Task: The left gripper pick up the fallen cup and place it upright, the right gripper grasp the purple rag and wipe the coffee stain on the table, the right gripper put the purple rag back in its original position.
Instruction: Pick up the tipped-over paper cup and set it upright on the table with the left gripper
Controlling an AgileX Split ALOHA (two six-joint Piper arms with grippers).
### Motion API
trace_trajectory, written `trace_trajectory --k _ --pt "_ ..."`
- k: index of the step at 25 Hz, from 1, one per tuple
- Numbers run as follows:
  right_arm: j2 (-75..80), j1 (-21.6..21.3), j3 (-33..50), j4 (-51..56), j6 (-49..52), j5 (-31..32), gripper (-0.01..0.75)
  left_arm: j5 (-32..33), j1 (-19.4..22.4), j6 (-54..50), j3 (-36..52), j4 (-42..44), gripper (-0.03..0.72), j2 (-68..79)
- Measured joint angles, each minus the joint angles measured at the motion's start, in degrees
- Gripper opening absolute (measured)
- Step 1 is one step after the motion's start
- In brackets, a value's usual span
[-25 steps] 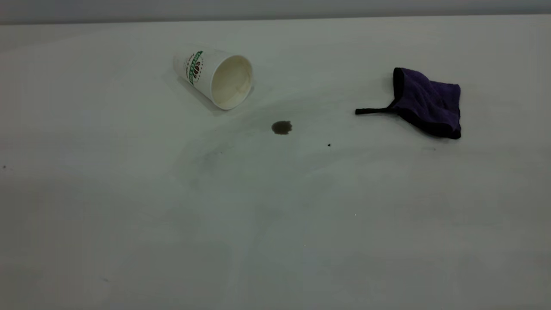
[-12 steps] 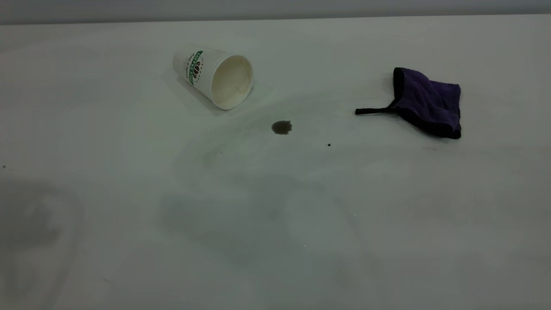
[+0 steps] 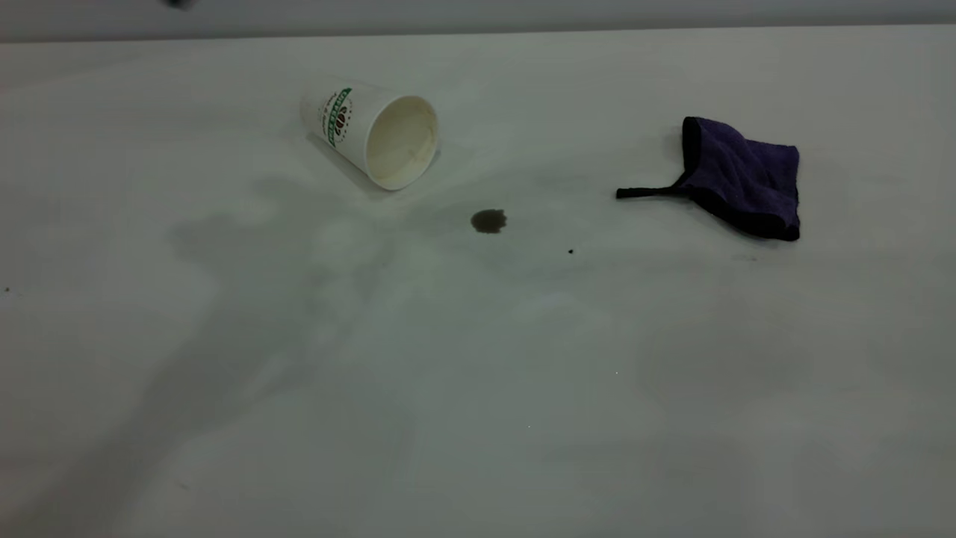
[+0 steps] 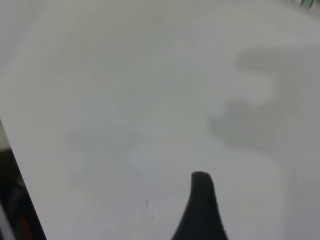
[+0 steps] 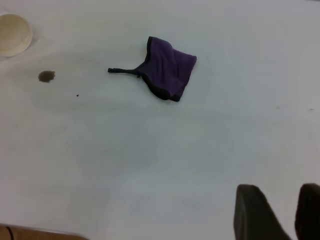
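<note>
The cup (image 3: 370, 134) lies on its side on the table (image 3: 478, 418), a little left of centre, with its mouth facing the coffee stain (image 3: 488, 220). The purple rag (image 3: 743, 178) lies at the far right with its strap pointing left. Neither gripper shows in the exterior view. In the left wrist view my left gripper (image 4: 250, 207) hangs over bare table, and only one black finger (image 4: 201, 205) is in frame. In the right wrist view my right gripper (image 5: 280, 200) is empty with a narrow gap between its fingers, far from the rag (image 5: 169, 70), stain (image 5: 46, 76) and cup mouth (image 5: 12, 40).
A tiny black speck (image 3: 570, 252) lies right of the stain. An arm's shadow (image 3: 246, 299) runs from the lower left towards the cup. The table's back edge (image 3: 478, 31) runs behind the cup. A brown table edge (image 5: 30, 233) shows in the right wrist view.
The arm shadow has swept from the lower left corner up towards the cup. A dark blur has appeared at the top left edge. Cup, rag and stain have not moved.
</note>
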Motion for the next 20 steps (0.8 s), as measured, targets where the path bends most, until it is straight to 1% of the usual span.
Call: trace_trajectory --k 2,4,6,12,16,20 --pt "0.0 0.0 0.0 0.0 0.0 0.0 0.238 0.22 -3.99 -4.92 -2.99 5.32 0.675 4.9" --pt "0.0 0.0 0.0 0.0 0.0 0.0 0.238 0.22 -6.64 -8.47 -5.42 8.95 0.672 9.48" --pt "0.0 0.0 0.0 0.0 0.0 0.0 0.238 0.16 -8.37 -9.84 -7.69 11.18 0.67 13.1" --pt "0.0 0.0 0.0 0.04 0.0 0.0 0.238 -0.09 -9.16 -10.59 -13.84 15.01 0.658 23.33" --pt "0.0 0.0 0.0 0.04 0.0 0.0 0.238 -2.15 -9.16 -10.59 -18.15 18.8 0.654 29.26" --pt "0.0 0.0 0.0 0.04 0.0 0.0 0.238 -2.79 -9.16 -10.66 -22.91 21.09 0.646 34.42"
